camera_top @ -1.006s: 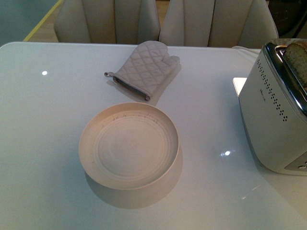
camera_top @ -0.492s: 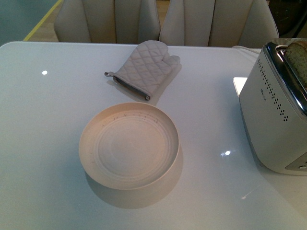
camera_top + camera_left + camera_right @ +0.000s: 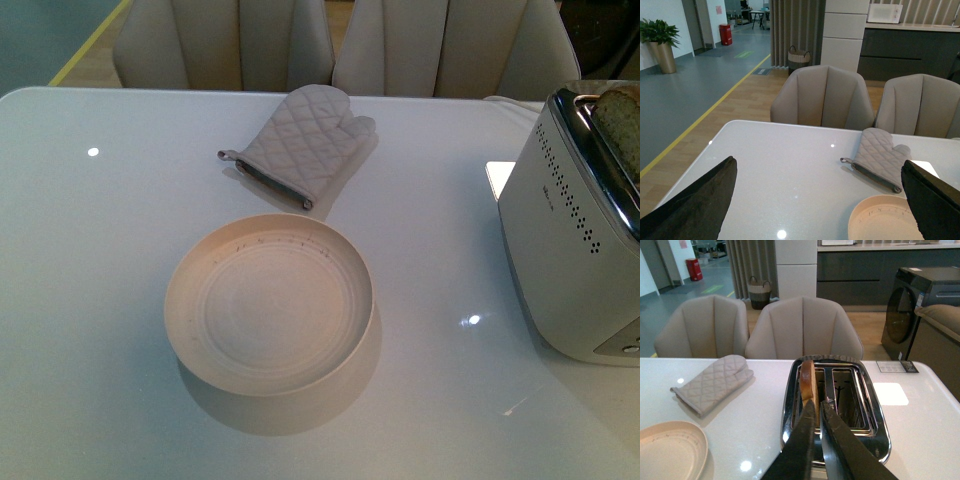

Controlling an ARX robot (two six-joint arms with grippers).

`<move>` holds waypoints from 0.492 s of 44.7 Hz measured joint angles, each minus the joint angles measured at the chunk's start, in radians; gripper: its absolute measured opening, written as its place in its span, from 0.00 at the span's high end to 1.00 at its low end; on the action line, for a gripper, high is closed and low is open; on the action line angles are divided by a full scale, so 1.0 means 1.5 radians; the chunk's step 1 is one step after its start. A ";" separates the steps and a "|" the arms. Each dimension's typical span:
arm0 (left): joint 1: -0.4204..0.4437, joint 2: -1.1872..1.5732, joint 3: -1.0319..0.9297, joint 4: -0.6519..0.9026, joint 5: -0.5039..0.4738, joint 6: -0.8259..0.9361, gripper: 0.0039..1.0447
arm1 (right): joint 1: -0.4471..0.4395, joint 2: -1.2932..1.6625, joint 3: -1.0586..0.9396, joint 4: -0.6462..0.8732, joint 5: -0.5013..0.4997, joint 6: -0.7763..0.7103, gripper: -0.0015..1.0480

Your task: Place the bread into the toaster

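One slice of tan, speckled sandwich bread with a darker brown crust (image 3: 808, 382) stands upright in one slot of the boxy white toaster with the chrome slotted top (image 3: 835, 405), its upper part proud of the rim; the neighbouring slot looks empty. From the front the same slice pokes up at the far right edge, above the rows of dark dot holes on the toaster's side. I judge the bread light, soft and easily dented, with a crumb that tears; the crust edge is the firmer place to pinch, and only gently.

My right fingers (image 3: 816, 412) point level, well up and short of the toaster, away from the slice, nearly closed with a thin gap between them and gripping nothing, as far as I can tell. My left fingers (image 3: 820, 200) are spread wide over the desk and hold nothing.

The round cream plate with the raised rim (image 3: 205, 270) sits bare in the middle of the glossy white desk (image 3: 90, 300). Beyond it lies a grey quilted oven mitt (image 3: 305, 145), apart from the plate, and two beige upholstered chairs (image 3: 225, 40) stand behind the desk's far edge.
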 joint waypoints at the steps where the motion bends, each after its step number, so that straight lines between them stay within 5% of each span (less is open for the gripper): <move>1: 0.000 0.000 0.000 0.000 0.000 0.000 0.06 | 0.000 0.000 0.000 0.000 0.000 0.000 0.87; 22: 0.000 0.000 0.000 0.000 0.000 0.000 0.06 | 0.000 0.000 0.000 0.000 0.000 0.000 0.08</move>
